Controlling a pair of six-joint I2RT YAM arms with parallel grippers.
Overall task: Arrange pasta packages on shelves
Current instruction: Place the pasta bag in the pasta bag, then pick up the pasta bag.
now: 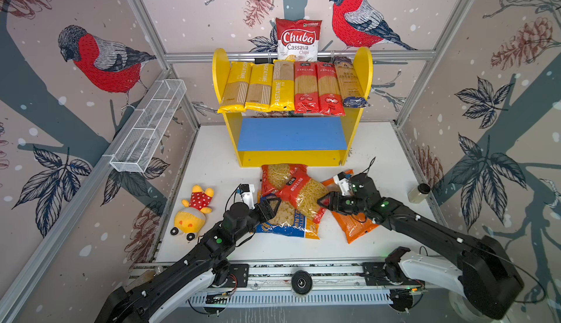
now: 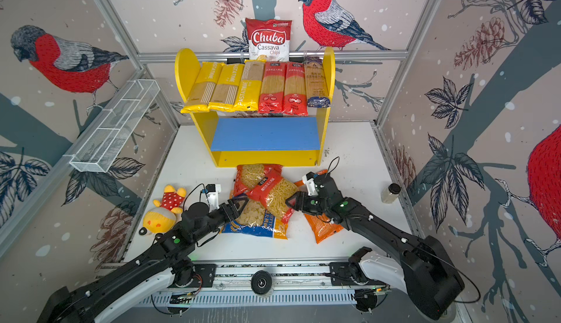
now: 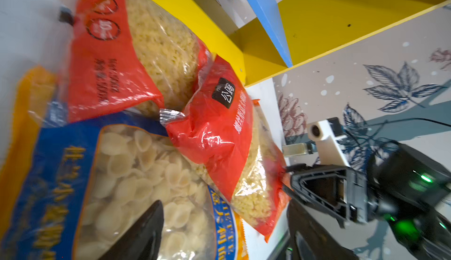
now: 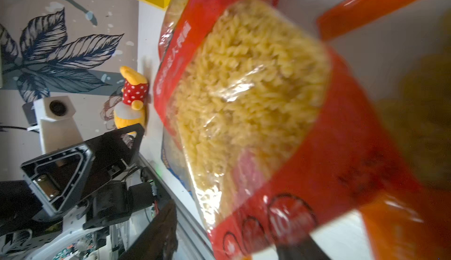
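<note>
The yellow shelves [image 1: 365, 72] carry several long pasta packages on the upper board: yellow ones [image 1: 236, 87], red ones [image 1: 306, 89] and a dark-blue one [image 1: 349, 83]. The blue lower board [image 1: 291, 133] is bare. In front lies a pile: a red fusilli bag [image 1: 303, 197] on top, another red bag [image 1: 277, 175], a blue shell-pasta bag [image 1: 288, 223] and an orange bag [image 1: 355, 227]. My left gripper [image 1: 271, 206] is open over the blue bag [image 3: 117, 173]. My right gripper [image 1: 326, 201] is open, with the end of the red fusilli bag [image 4: 244, 100] between its fingers.
A Chuba chips bag [image 1: 299, 37] stands behind the rack. A polka-dot plush toy [image 1: 194, 209] lies left of the pile. A small bottle [image 1: 419, 192] stands at the table's right edge. A white wire basket [image 1: 148, 127] hangs on the left wall.
</note>
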